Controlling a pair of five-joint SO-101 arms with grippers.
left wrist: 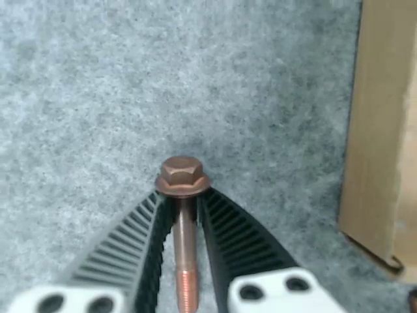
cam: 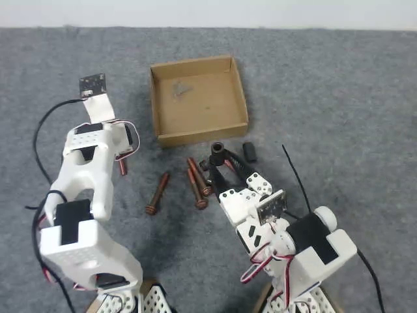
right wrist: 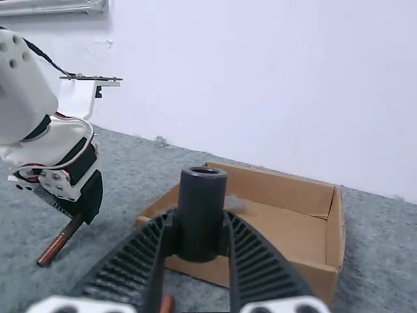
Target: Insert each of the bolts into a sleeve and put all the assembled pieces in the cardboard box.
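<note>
Grey carpet (cam: 326, 98); my L gripper (left wrist: 182, 197) clamps a bolt (left wrist: 184, 241), tilted, well apart from upright sleeve (right wrist: 202, 195) pinched in R gripper (right wrist: 199, 223).

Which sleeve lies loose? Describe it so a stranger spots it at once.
Find the box at the far middle of the grey carpet. Just in front of its right corner lies a short black sleeve. Unlike the other sleeve, gripped upright in the right gripper's jaws, it lies flat and free; the bolts nearby are long and copper.
</note>
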